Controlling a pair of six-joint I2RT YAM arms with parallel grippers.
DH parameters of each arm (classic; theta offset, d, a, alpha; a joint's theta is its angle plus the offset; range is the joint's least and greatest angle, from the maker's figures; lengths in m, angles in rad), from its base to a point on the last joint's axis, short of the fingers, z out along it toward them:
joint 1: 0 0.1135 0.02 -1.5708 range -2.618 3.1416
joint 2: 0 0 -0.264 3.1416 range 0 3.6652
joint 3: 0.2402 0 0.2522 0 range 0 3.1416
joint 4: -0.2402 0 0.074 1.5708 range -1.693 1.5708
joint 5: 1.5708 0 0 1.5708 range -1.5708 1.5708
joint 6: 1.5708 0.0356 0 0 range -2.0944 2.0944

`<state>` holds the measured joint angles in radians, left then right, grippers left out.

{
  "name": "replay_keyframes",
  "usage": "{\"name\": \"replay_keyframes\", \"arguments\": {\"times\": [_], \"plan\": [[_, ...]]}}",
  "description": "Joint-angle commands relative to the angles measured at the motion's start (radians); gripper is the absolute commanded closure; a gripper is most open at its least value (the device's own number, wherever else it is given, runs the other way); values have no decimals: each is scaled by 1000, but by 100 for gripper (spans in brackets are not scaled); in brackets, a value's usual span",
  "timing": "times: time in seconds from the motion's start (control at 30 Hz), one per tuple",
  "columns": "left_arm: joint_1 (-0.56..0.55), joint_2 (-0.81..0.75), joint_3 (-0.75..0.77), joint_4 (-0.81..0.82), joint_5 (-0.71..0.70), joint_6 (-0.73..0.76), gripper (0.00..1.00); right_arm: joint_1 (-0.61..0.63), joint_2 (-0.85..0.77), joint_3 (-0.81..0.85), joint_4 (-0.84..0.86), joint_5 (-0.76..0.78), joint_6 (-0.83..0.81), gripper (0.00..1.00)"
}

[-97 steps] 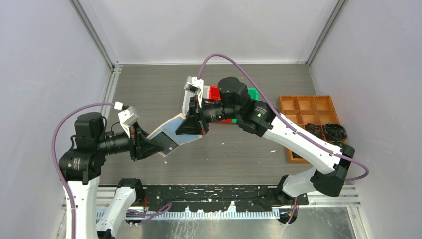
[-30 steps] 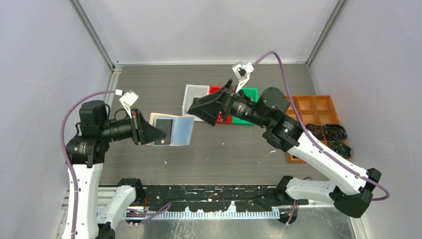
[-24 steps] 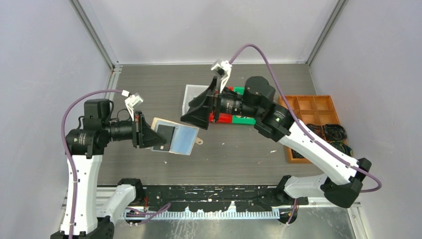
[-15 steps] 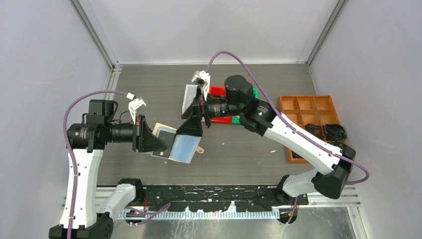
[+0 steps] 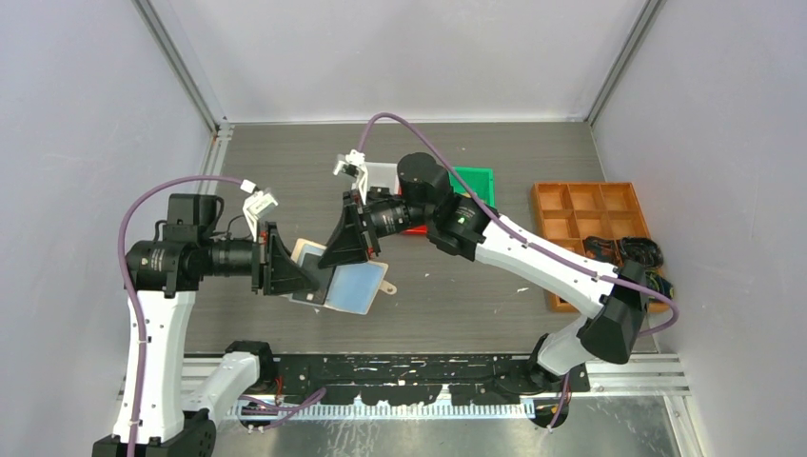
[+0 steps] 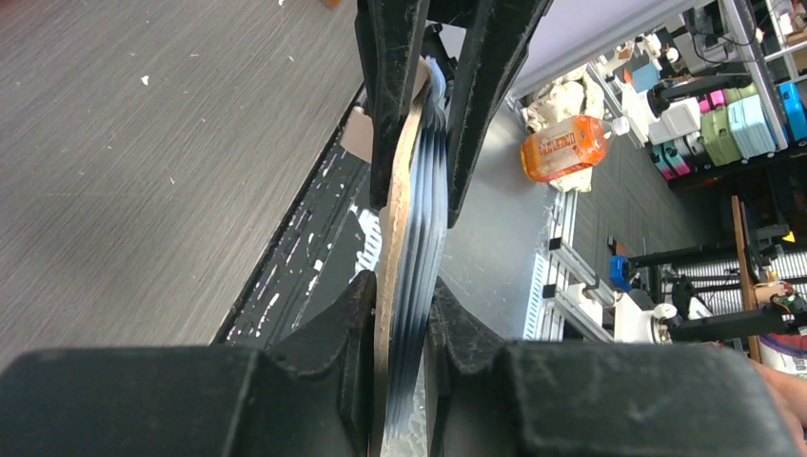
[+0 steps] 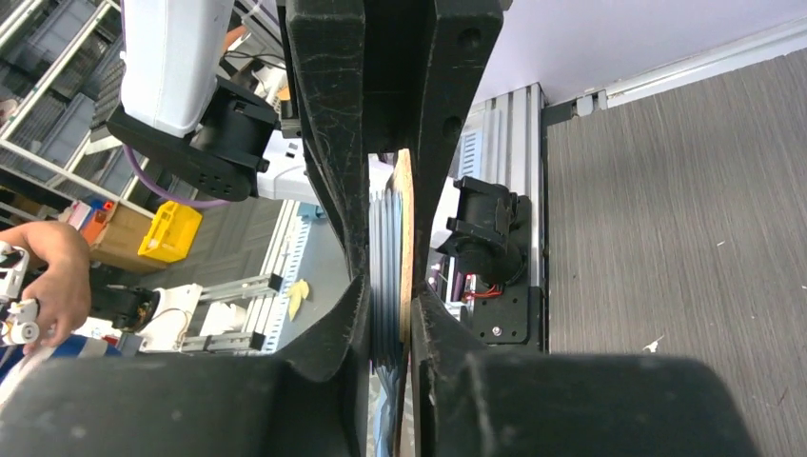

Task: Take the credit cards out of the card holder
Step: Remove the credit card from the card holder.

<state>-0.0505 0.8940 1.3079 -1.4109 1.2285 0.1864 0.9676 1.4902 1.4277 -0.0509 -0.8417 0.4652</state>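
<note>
Card holder (image 5: 360, 286) clamped by left pincer (image 5: 306, 277), right pincer (image 5: 341, 253).

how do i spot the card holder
Above the grey table, look left of centre. There the left gripper and right gripper both clamp the card holder: a flat tan wallet with glossy bluish sleeves and a snap tab, unlike the boxy green bin behind.

I've got the small tan leather-like card holder (image 5: 354, 284) on screen: matt outside, its clear plastic sleeves glossy, bluish. Left gripper (image 5: 308, 282) fingers (image 6: 324, 352) read as matt black plastic, faintly scuffed. The grey wood-grain table (image 5: 457, 295) looks dull, streaky.
</note>
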Motion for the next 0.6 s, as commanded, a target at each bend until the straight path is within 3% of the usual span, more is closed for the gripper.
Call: {"name": "replay_keyframes", "arguments": {"times": [0.0, 0.07, 0.2, 0.37, 0.57], "plan": [[-3, -16, 10, 62, 43, -70, 76, 1, -59, -35, 185, 12, 69, 90], [-3, -33, -15, 121, 50, -140, 64, -1, -85, -73, 230, 35, 84, 94], [-3, -104, -94, 326, 53, -365, 57, -2, -137, -132, 280, 68, 93, 99], [-4, -181, -175, 578, 61, -632, 56, -10, -191, -197, 336, 94, 123, 99], [-4, -220, -220, 729, 16, -783, 60, -12, -202, -224, 394, 103, 163, 99]]}}
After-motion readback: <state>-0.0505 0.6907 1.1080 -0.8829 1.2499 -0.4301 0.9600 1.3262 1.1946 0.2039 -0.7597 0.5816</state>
